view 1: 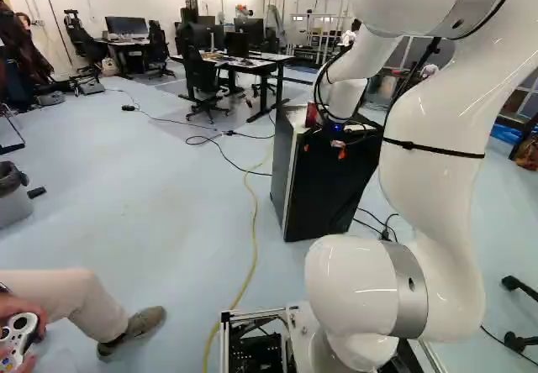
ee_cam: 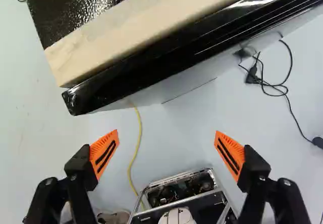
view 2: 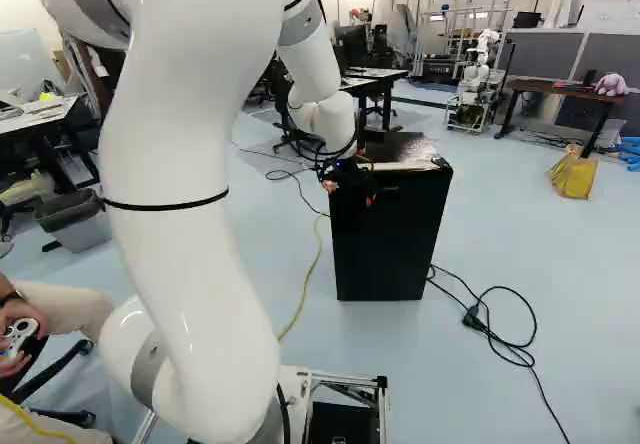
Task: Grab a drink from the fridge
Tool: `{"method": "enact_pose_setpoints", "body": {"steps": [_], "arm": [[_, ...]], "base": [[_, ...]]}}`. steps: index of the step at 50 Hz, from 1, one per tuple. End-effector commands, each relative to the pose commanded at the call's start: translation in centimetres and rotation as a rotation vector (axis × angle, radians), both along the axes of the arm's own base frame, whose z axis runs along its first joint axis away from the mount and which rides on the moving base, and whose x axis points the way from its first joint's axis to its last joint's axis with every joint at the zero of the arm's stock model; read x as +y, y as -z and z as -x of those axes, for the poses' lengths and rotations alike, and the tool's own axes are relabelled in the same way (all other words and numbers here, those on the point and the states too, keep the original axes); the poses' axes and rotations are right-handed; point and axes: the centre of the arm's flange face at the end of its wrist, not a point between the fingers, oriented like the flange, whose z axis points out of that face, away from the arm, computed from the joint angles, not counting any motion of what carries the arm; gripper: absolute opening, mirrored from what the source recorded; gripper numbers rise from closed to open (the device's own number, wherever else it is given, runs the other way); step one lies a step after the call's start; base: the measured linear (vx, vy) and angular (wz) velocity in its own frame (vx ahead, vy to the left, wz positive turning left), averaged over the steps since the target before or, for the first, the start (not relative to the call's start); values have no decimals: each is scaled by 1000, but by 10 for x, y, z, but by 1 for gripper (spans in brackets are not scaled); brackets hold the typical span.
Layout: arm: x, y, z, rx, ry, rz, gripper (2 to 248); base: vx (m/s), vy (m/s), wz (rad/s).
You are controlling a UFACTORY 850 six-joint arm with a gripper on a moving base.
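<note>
Fridge (view 2: 388, 249) stands on pale floor (view 1: 151, 197) before desks (view 1: 257, 68), contents hidden, the gripper (view 1: 324, 150) spread open near its top edge.

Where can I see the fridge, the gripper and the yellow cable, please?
Fridge (view 2: 388, 239): right base view, on its black front.
Gripper (ee_cam: 166, 131): wrist view, midway between its open fingertips.
Yellow cable (ee_cam: 140, 130): wrist view, on its stretch near the fridge.

Fridge (view 2: 385, 239) interior hidden; arm (view 2: 180, 164) cut off
</note>
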Motion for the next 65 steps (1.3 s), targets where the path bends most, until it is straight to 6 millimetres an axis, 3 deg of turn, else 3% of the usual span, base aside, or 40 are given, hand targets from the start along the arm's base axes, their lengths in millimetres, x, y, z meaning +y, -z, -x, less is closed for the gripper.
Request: {"method": "enact_pose_setpoints", "body": {"steps": [54, 65], "arm": [[2, -32, 68, -479, -22, 238, 247], [4, -40, 71, -586, -38, 284, 247]], "base": [[0, 0, 0], [0, 0, 0]]}}
